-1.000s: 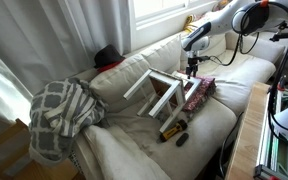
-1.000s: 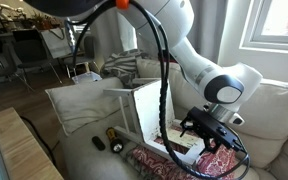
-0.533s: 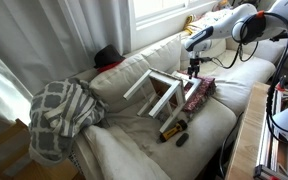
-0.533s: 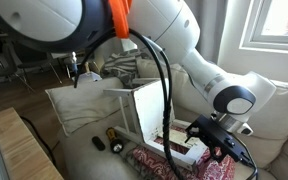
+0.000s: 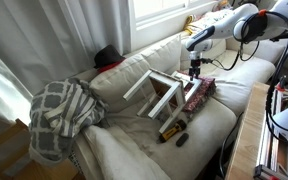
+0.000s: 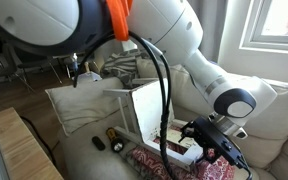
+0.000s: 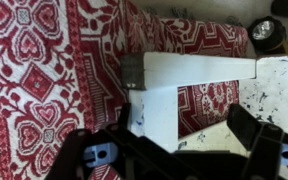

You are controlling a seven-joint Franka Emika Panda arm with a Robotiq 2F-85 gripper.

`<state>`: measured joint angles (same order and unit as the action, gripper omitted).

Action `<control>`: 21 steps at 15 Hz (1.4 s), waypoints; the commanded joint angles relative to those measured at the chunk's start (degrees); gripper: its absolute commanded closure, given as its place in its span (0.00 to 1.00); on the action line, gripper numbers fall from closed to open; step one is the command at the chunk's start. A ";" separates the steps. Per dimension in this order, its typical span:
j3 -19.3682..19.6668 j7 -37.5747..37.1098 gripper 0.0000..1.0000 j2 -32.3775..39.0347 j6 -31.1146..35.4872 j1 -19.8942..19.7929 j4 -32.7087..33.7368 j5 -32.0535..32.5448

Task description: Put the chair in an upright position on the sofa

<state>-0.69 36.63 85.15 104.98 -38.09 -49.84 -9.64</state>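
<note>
Gripper [image 7: 169, 140]: jaws wide open, nothing held, one finger [image 7: 92, 154] on each side of a white bar of the chair [image 7: 199, 70]; contact cannot be told. In both exterior views the gripper [image 5: 194, 68] [image 6: 210, 140] hangs just above the chair's end opposite the legs. Chair [image 5: 159, 90] [image 6: 144, 105]: white, not upright, tipped on its side at mid-seat of the sofa [image 5: 124, 150], legs pointing toward the blanket end, away from the gripper. Cloth [image 7: 44, 70] [image 5: 200, 92]: red and white patterned, lying on the seat beneath the chair. Torch [image 7: 267, 32] [image 5: 174, 127]: yellow with a black head, on the seat near the front edge, just beside the cloth. Blanket [image 5: 59, 110]: grey plaid, heaped at the sofa's far end, well apart from the chair.
</note>
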 commanded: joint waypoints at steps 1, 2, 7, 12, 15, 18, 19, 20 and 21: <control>-2.02 1.79 0.01 0.00 -1.50 -0.82 -1.93 -0.96; -2.22 1.22 0.00 0.01 -0.42 -0.75 -2.77 -1.37; -2.56 -0.24 0.00 -0.01 7.47 -1.51 -5.06 -3.10; -3.17 -0.56 0.00 -0.04 9.73 -2.10 -6.77 -4.42; -2.89 -0.04 0.33 -0.03 9.23 -1.67 -7.18 -3.78; -3.03 0.37 0.56 -0.05 8.29 -1.84 -6.24 -3.64; -3.11 0.73 0.65 -0.09 7.46 -1.80 -5.77 -3.42; -3.11 1.05 0.71 -0.12 7.28 -1.65 -5.47 -3.21; -3.26 1.82 0.80 -0.14 6.45 -1.45 -4.92 -2.89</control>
<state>-2.32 36.89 85.01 113.52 -39.65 -54.83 -12.70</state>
